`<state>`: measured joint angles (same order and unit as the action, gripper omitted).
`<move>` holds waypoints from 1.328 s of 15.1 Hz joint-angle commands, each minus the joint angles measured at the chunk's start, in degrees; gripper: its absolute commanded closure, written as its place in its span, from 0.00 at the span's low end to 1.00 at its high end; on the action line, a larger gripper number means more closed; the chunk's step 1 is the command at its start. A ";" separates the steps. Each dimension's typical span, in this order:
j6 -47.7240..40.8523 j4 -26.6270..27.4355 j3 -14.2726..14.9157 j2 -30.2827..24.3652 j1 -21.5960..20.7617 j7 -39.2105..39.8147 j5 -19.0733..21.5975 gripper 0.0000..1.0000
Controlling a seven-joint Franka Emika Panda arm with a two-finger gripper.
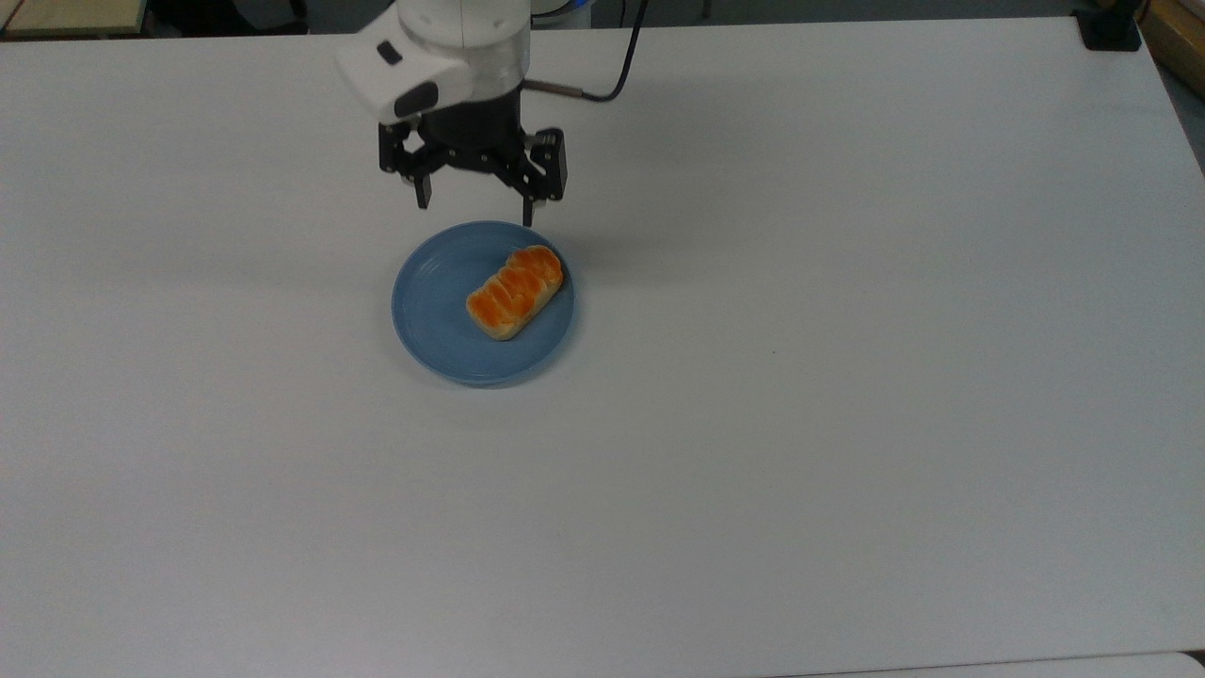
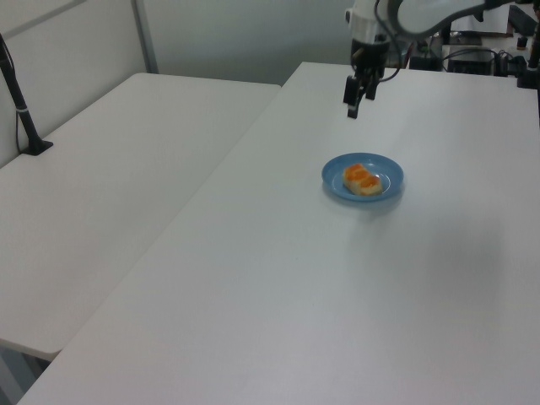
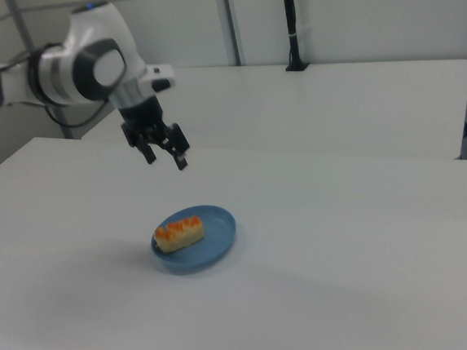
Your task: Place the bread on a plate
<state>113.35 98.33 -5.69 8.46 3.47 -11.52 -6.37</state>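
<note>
The bread (image 1: 515,292), a small loaf with a glossy orange-brown top and pale sides, lies flat on the round light-blue plate (image 1: 433,315) on the white table. It shows on the plate in the left view (image 2: 361,178) and in the right view (image 3: 178,233) too. My gripper (image 1: 475,205) hangs open and empty in the air above the plate's far rim, well clear of the bread. The left view has the gripper (image 2: 352,107) high above the plate (image 2: 384,190); the right view has it (image 3: 165,160) up and behind the plate (image 3: 219,238).
The white table (image 1: 800,377) spreads wide around the plate. A second white table (image 2: 101,186) stands beside it, with a black post (image 2: 21,110) clamped at its edge. A black cable (image 1: 626,56) runs from the arm's wrist.
</note>
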 commanded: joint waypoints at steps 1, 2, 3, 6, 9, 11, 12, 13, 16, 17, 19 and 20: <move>-6.10 2.74 -0.11 -9.67 1.71 6.66 1.35 0.00; -8.04 2.65 -0.02 -11.00 2.07 8.69 2.93 0.00; -11.63 2.31 0.24 -12.05 2.25 11.58 3.99 0.00; -14.56 1.95 0.33 -12.15 1.90 13.46 4.17 0.00; -15.96 0.37 0.50 -11.72 1.89 13.46 4.17 0.00; -17.11 -0.68 0.59 -11.45 2.25 13.55 4.26 0.00; -17.29 -0.77 0.77 -11.19 2.25 13.55 4.26 0.00; -17.20 -0.86 0.85 -11.10 2.33 13.55 4.26 0.00; -17.37 -0.86 1.65 -11.10 2.34 13.55 4.87 0.00; -17.37 -0.86 1.65 -11.10 2.34 13.55 4.88 0.00; -17.29 -0.86 1.56 -11.10 2.34 13.55 4.88 0.00; -17.29 -0.86 1.56 -11.10 2.34 13.55 4.88 0.00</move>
<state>97.69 98.34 -4.41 -2.71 5.81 0.66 -2.72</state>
